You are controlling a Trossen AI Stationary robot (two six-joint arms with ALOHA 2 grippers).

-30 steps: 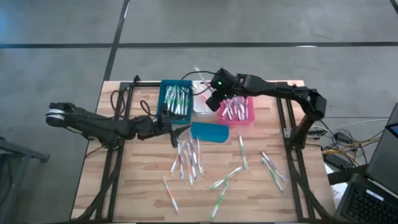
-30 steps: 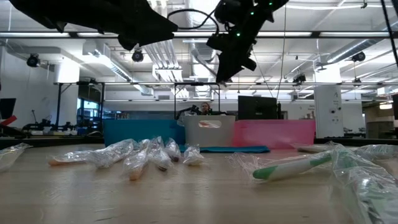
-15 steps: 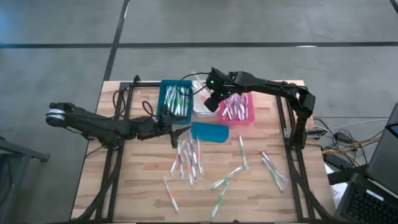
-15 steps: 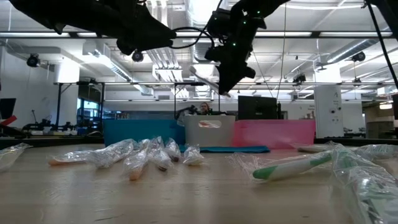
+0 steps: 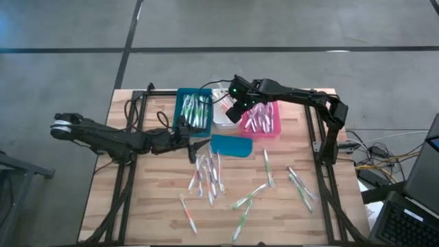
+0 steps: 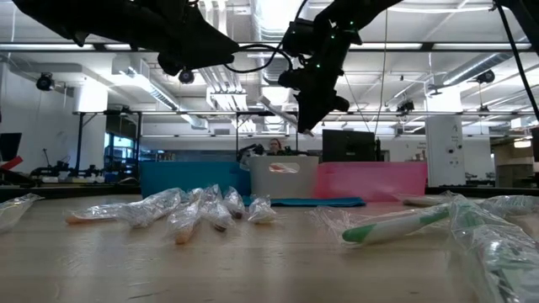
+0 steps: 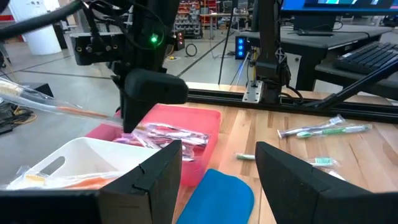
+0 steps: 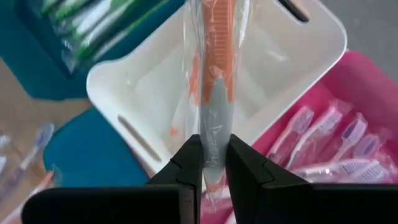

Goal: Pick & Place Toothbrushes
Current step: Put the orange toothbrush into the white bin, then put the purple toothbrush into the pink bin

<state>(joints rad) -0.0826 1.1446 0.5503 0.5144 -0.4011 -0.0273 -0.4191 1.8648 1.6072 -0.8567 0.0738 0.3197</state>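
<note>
One orange toothbrush [image 8: 214,81] in a clear wrapper is pinched in the right end effector [image 8: 208,158], whose two fingers are squeezed tight on its grey handle. It hangs in the air over the white bin [image 8: 292,81], which sits between the teal bin [image 5: 194,110] and the pink bin [image 5: 260,122].

To do this step well, I think the brush should be right over the middle of the white bin, and low, before the fingers let go. The brush is long and tilted, so one end could catch the rim and tip out. The wrapper may also stick to a finger, so opening slowly seems wise.

Many more toothbrushes [image 5: 209,175] lie loose on the desk [image 5: 137,206]. The left end effector [image 5: 197,145] waits beside the flat teal piece [image 5: 231,145] with its fingers half open, holding nothing.
</note>
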